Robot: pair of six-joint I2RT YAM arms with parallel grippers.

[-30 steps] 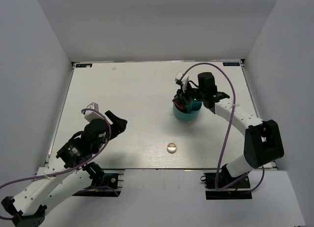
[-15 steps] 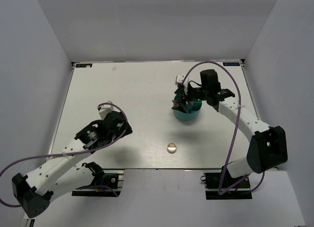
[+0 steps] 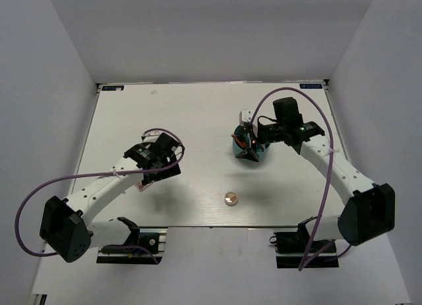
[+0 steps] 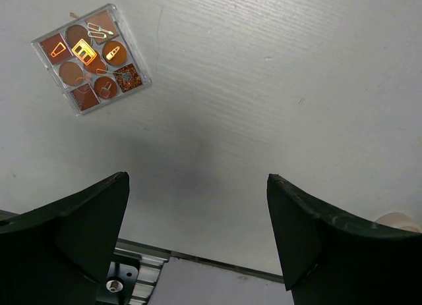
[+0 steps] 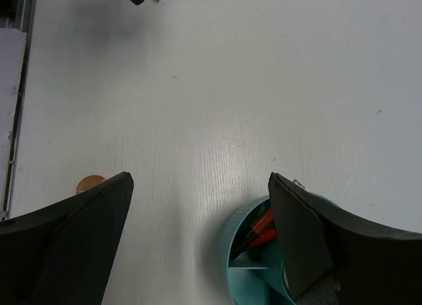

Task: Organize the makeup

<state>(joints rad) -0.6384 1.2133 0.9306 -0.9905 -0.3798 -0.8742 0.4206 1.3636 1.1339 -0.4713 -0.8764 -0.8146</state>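
Left gripper [image 3: 163, 157] has moved slightly inward; right gripper [image 3: 245, 145] has opened over the cup [image 3: 259, 153]. Left wrist: fingers [image 4: 72, 232] wide, empty, palette [image 4: 91, 58] ahead of one finger, off-centre; centre over it. Right wrist: wide, empty, sticks [image 5: 262, 229] in cup beside one finger.

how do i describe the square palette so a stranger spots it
On the left half of the white table, near the left gripper, lies a small square clear-cased palette holding a grid of brownish-pink pans. It alone is flat and square; the metallic compact is round.
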